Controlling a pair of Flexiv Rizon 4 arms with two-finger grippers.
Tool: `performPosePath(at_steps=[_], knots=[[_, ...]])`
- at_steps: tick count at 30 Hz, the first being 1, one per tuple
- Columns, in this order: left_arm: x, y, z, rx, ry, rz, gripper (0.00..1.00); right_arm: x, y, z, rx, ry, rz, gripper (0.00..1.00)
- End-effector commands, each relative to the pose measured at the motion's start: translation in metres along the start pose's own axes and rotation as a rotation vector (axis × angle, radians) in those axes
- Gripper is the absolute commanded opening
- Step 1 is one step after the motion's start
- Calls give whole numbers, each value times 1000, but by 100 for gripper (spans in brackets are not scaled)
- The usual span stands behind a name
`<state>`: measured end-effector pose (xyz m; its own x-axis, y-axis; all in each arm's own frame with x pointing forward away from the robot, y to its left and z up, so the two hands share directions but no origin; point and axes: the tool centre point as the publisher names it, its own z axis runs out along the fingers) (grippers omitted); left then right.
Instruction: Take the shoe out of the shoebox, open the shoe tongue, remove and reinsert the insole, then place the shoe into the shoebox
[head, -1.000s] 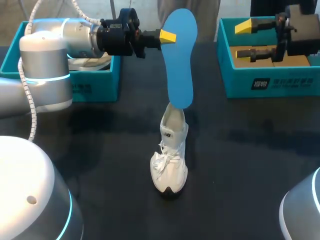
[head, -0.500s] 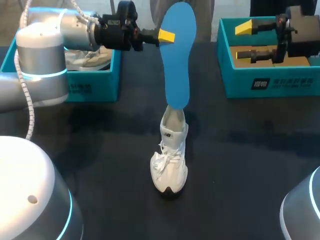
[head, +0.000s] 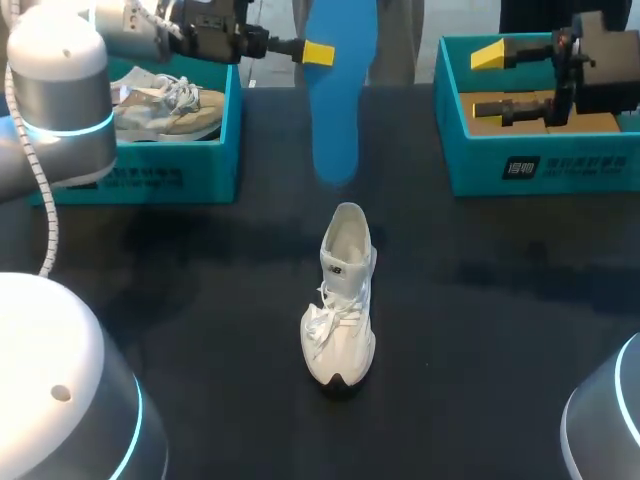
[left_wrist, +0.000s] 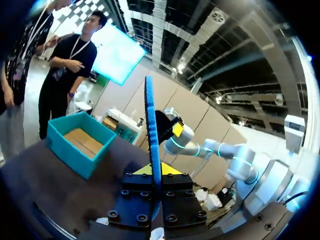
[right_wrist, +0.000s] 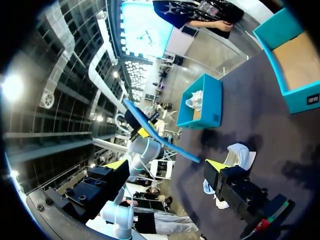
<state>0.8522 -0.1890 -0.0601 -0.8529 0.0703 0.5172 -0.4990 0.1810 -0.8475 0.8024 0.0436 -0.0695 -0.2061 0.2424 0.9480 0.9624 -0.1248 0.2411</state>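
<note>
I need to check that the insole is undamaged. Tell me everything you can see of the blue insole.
The blue insole is a thin, flat, foam-looking sheet in a foot outline, with no tear or fold showing. It hangs upright in the air, its upper end out of the head view and its rounded lower end clear of the white shoe. Only the left tool touches it, shut on its edge near the upper part.
</note>
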Motion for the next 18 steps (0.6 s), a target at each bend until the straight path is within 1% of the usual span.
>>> performPosePath(at_steps=[1,13,15,18], knots=[[6,2,0,53,-125,325,0,0,1,2,0,0,0,100],[6,2,0,53,-125,325,0,0,1,2,0,0,0,100],[1,2,-1,37,-118,490,0,0,1,2,0,0,0,100],[-1,1,-1,53,-115,609,0,0,1,2,0,0,0,100]])
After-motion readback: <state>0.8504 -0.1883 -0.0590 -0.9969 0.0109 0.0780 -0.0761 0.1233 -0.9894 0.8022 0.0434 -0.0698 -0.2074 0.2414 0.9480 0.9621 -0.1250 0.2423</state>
